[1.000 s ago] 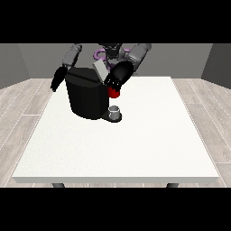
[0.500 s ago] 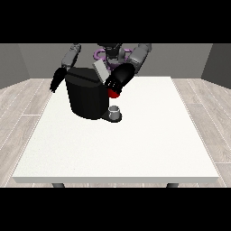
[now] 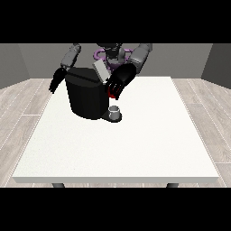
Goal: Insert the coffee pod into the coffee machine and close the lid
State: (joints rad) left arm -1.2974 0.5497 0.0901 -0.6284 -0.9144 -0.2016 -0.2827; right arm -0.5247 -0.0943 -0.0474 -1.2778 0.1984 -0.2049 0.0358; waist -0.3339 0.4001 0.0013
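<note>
coffee machine [image 3: 86,98], black and bulky, stands on the far left part of the white table [image 3: 135,144], close before the robot. its grey lid [image 3: 101,71] is raised and tilted at the machine's top right corner. a small grey cup-shaped thing [image 3: 115,111] sits on the machine's dark base at the front right; it cannot be told for certain whether this is the coffee pod, so it is recorded only as a grey thing. the hand at the view's right [image 3: 118,82] is held at the machine's upper right corner, just below the raised lid and above the grey thing, fingers pointing down and toward the machine. whether those fingers are curled or straight cannot be told, nor whether anything is held in them. a red thing at the machine [image 3: 111,93] shows behind this hand's fingers. the hand at the view's left [image 3: 57,80] hangs beside the machine's left wall, near it, with fingers pointing downward and looking straight and relaxed; it holds nothing visible, and contact with the machine cannot be confirmed.
</note>
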